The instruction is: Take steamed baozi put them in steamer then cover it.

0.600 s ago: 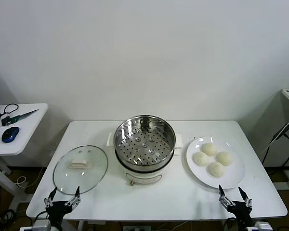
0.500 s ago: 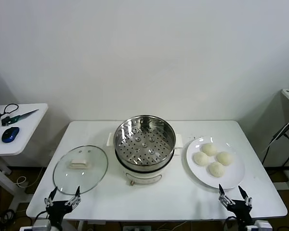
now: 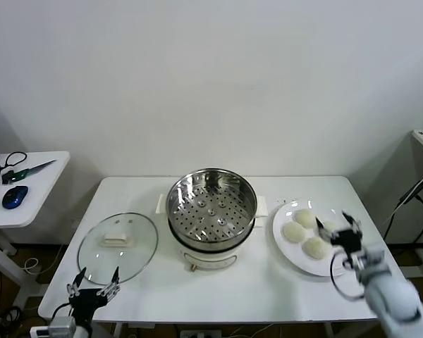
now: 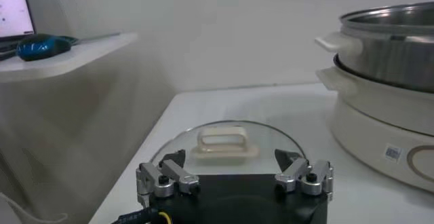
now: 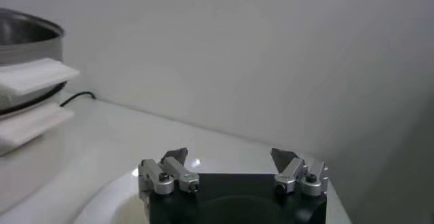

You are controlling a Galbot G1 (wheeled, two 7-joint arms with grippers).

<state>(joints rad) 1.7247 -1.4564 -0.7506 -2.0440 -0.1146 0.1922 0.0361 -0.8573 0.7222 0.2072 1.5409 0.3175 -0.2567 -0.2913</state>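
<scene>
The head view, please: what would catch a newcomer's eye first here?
The shiny steamer stands open at the middle of the white table, its perforated tray bare. To its right the right gripper hovers open over the white plate of steamed baozi, covering one of them. The cover lies flat to the steamer's left, with the open left gripper at the near edge.

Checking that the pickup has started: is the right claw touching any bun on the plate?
No. In the head view the open right claw overlaps the buns on the plate, but it is well above them; the right wrist view shows no bun.
</scene>
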